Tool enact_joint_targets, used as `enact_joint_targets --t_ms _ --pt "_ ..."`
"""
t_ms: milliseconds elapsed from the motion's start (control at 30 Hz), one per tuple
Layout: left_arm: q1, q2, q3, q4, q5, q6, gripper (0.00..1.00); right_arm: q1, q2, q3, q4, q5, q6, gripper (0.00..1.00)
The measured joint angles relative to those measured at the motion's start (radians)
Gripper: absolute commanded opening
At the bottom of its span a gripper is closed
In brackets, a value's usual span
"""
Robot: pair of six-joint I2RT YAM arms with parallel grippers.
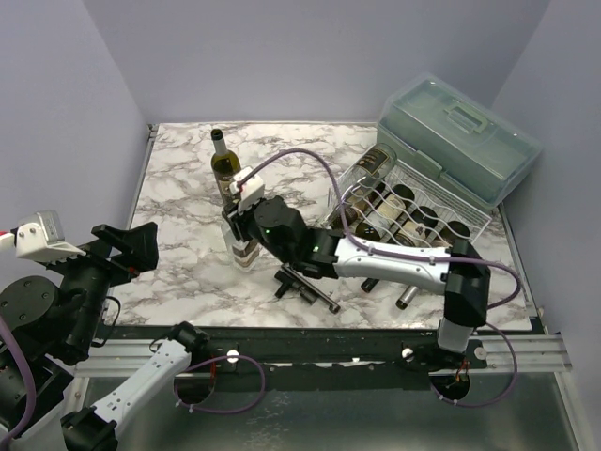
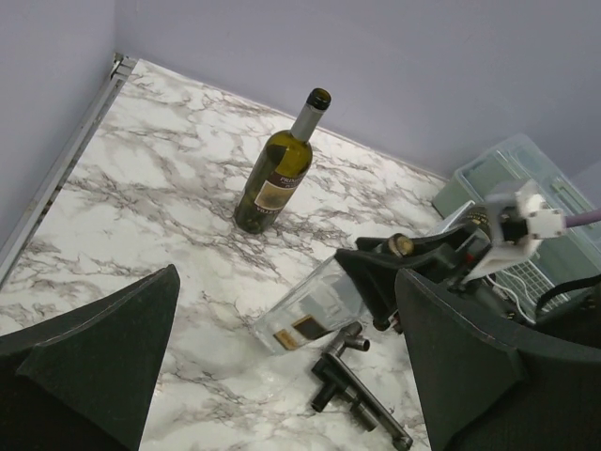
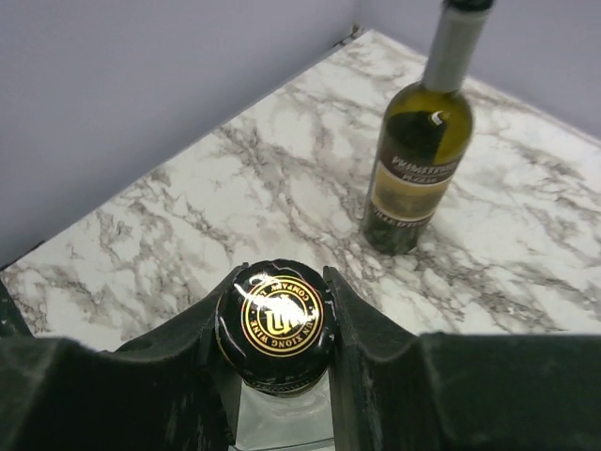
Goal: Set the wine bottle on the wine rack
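A clear glass wine bottle (image 1: 246,250) with a black-and-gold cap (image 3: 278,318) is held tilted above the marble table, left of centre. My right gripper (image 1: 242,214) is shut on its cap, one finger (image 3: 366,357) on each side. The bottle also shows in the left wrist view (image 2: 305,315). A green wine bottle (image 1: 223,167) stands upright behind it, apart, and shows in the right wrist view (image 3: 418,160). The silver wire wine rack (image 1: 427,202) sits at the right and holds several dark bottles. My left gripper (image 1: 127,246) is open and empty, left of the clear bottle.
A translucent grey-green lidded box (image 1: 460,136) stands at the back right, behind the rack. A dark metal T-shaped tool (image 1: 305,287) lies on the table under my right arm, near the front. Bottle necks stick out of the rack's front (image 1: 404,299).
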Motion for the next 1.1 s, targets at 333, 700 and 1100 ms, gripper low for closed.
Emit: enact_joint_targets --t_ms 333,700,1100 --pt "0.0 0.018 -0.01 0.008 0.004 0.0 0.99 -0.027 -0.327 -0.147 0.091 0.111 -0.202 0.01" --pt "0.0 0.053 -0.037 0.039 0.034 0.0 0.99 -0.038 -0.555 -0.205 0.105 0.108 -0.589 0.01" --pt "0.0 0.064 -0.039 0.055 0.062 0.0 0.99 -0.247 -0.6 -0.253 -0.003 0.064 -0.961 0.01"
